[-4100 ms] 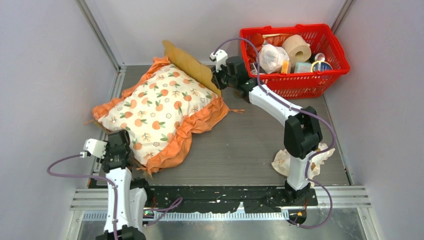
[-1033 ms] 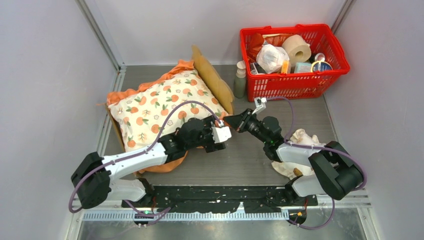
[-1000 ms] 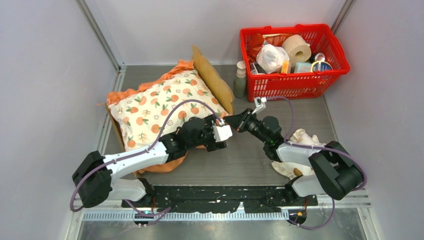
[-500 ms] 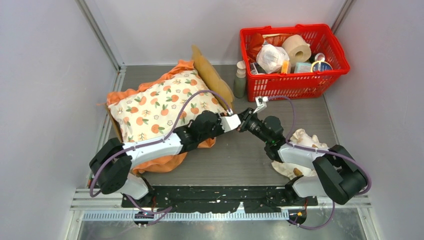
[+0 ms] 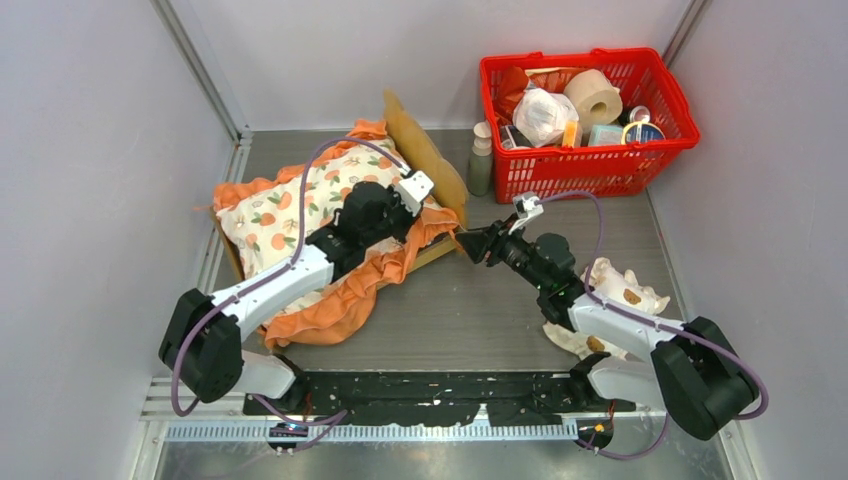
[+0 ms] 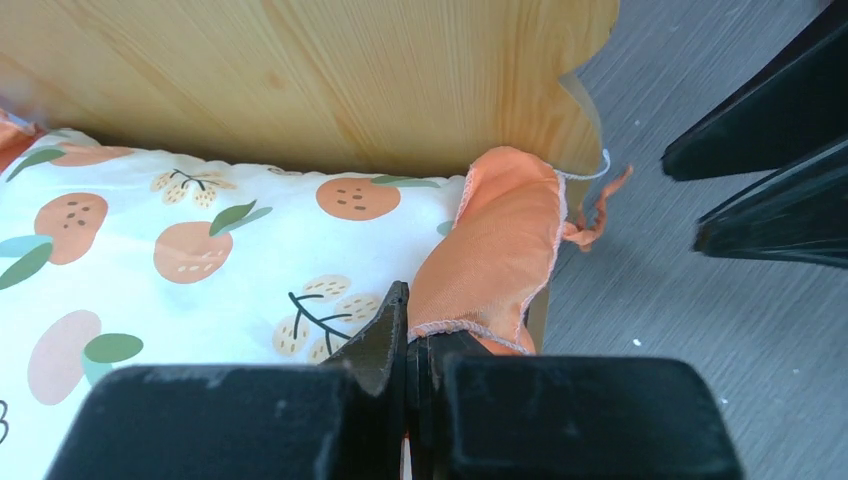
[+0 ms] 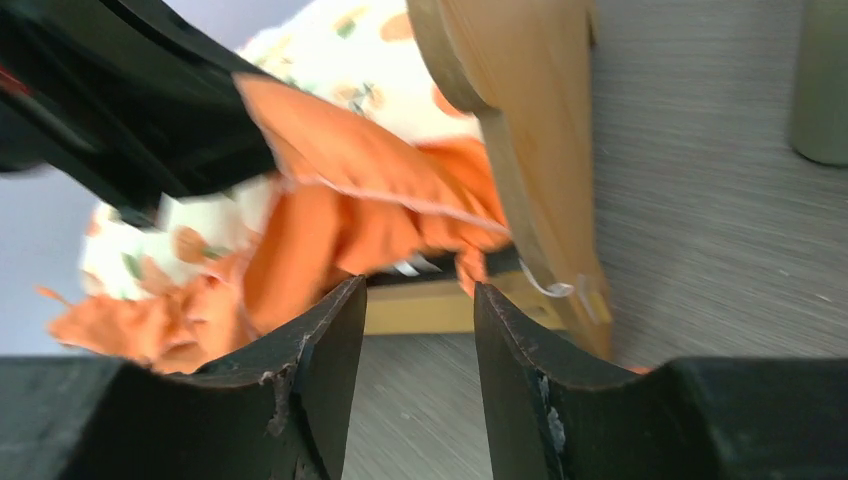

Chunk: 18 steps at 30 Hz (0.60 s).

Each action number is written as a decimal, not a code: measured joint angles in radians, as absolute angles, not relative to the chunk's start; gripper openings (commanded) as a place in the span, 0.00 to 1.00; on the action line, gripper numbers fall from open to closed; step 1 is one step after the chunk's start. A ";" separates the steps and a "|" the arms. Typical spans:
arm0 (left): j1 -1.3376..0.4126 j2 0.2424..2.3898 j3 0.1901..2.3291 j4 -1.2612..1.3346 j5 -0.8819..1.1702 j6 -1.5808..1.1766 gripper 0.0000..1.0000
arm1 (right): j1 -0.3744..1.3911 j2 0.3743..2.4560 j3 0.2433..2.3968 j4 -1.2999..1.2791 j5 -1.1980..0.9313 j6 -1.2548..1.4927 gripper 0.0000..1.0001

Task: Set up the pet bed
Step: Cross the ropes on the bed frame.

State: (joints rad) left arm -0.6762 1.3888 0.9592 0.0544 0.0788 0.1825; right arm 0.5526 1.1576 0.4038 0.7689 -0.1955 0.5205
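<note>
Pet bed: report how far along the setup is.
Done: the orange-print cushion lies in the pet bed, against its headboard. In hand: left gripper shut on the orange ruffle there; right gripper open, empty. Left: the cushion overhangs the near side.

The right gripper (image 7: 415,300) has its fingers parted. Just beyond their tips, the cushion (image 7: 340,170) drapes its orange ruffle over the wooden pet bed (image 7: 530,120).
</note>
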 measured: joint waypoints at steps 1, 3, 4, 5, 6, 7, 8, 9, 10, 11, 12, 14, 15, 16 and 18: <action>-0.665 1.381 0.959 0.058 0.096 0.171 0.00 | 0.552 1.159 0.404 0.744 -0.190 0.478 0.51; -0.648 1.376 0.959 0.063 0.128 0.155 0.00 | 0.552 1.175 0.405 0.694 -0.185 0.401 0.53; -0.641 1.376 0.959 0.063 0.141 0.148 0.00 | 0.552 1.193 0.409 0.665 -0.185 0.360 0.53; -0.635 1.376 0.959 0.061 0.155 0.141 0.00 | 0.552 1.210 0.414 0.646 -0.185 0.336 0.53; -0.628 1.376 0.960 0.059 0.167 0.138 0.00 | 0.552 1.229 0.421 0.627 -0.185 0.313 0.52; -0.624 1.376 0.961 0.057 0.177 0.136 0.00 | 0.552 1.252 0.432 0.604 -0.184 0.289 0.50; -0.618 1.376 0.962 0.055 0.186 0.135 0.00 | 0.552 1.280 0.445 0.587 -0.184 0.268 0.49; -0.611 1.376 0.963 0.055 0.194 0.134 0.00 | 0.552 1.306 0.456 0.574 -0.183 0.252 0.46; -0.605 1.376 0.964 0.055 0.200 0.133 0.00 | 0.552 1.330 0.466 0.566 -0.183 0.237 0.46; -0.596 1.376 0.964 0.055 0.208 0.133 0.00 | 0.552 1.348 0.473 0.561 -0.183 0.228 0.45; -0.589 1.376 0.965 0.055 0.211 0.131 0.00 | 0.552 1.362 0.479 0.553 -0.182 0.222 0.45; -0.573 1.375 0.965 0.055 0.219 0.126 0.00 | 0.552 1.387 0.494 0.535 -0.178 0.210 0.46; -0.566 1.374 0.965 0.055 0.223 0.122 0.00 | 0.552 1.397 0.501 0.529 -0.173 0.207 0.46; -0.562 1.372 0.965 0.055 0.227 0.118 0.00 | 0.552 1.404 0.504 0.528 -0.167 0.204 0.46; -0.557 1.365 0.965 0.055 0.232 0.112 0.00 | 0.552 1.415 0.507 0.523 -0.152 0.196 0.46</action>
